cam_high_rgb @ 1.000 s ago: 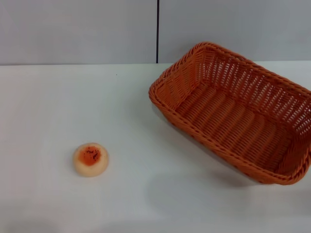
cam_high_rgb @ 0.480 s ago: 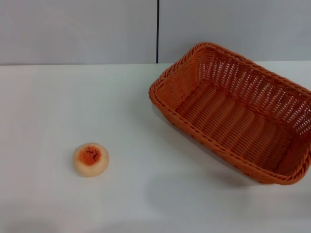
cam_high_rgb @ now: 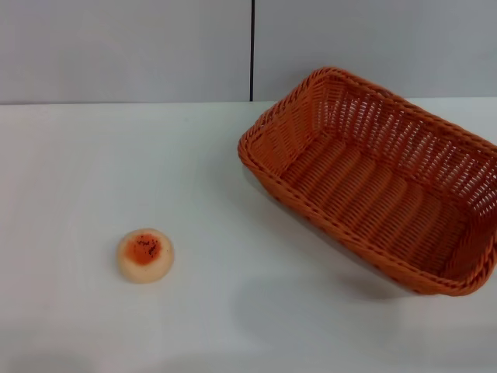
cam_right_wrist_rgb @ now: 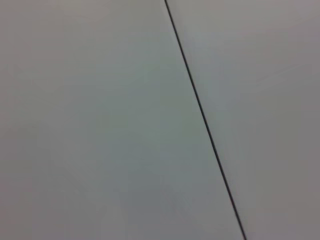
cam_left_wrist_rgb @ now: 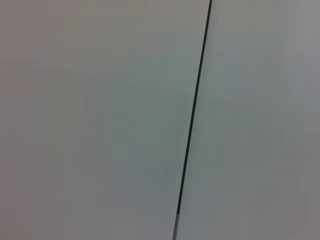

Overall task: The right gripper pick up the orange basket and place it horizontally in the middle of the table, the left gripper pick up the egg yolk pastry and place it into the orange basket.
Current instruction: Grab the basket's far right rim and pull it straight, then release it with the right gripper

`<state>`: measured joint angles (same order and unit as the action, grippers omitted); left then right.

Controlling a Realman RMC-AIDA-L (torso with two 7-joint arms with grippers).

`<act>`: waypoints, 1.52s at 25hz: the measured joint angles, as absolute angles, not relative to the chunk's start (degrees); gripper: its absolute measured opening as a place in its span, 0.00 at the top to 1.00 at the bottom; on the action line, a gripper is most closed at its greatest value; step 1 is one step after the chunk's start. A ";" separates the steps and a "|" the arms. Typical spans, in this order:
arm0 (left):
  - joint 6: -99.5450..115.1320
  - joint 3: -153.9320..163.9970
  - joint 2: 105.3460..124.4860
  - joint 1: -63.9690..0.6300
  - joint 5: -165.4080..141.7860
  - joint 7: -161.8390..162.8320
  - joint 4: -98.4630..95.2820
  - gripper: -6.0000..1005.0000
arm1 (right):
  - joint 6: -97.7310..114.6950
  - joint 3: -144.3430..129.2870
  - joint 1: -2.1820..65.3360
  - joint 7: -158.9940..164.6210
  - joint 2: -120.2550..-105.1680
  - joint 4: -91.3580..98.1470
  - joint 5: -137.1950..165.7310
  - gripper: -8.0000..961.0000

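The orange basket [cam_high_rgb: 373, 179] lies on the right side of the white table [cam_high_rgb: 93, 155] in the head view, set at a slant, its far corner toward the back wall and its near corner running off the right edge. It holds nothing. The egg yolk pastry [cam_high_rgb: 145, 254], a small cream dome with an orange-red speckled top, rests on the table at the front left, well apart from the basket. Neither gripper shows in any view. Both wrist views show only a plain grey wall with a dark seam.
A grey wall with a vertical dark seam [cam_high_rgb: 251, 50] stands behind the table's far edge. Bare white tabletop lies between the pastry and the basket.
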<state>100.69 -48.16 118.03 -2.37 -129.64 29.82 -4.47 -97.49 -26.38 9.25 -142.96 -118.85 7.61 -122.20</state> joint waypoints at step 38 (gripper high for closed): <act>95.18 -46.95 118.27 -3.48 -129.64 29.35 -4.62 0.19 | -103.71 -36.17 32.70 -52.04 -110.41 72.95 -39.54 0.34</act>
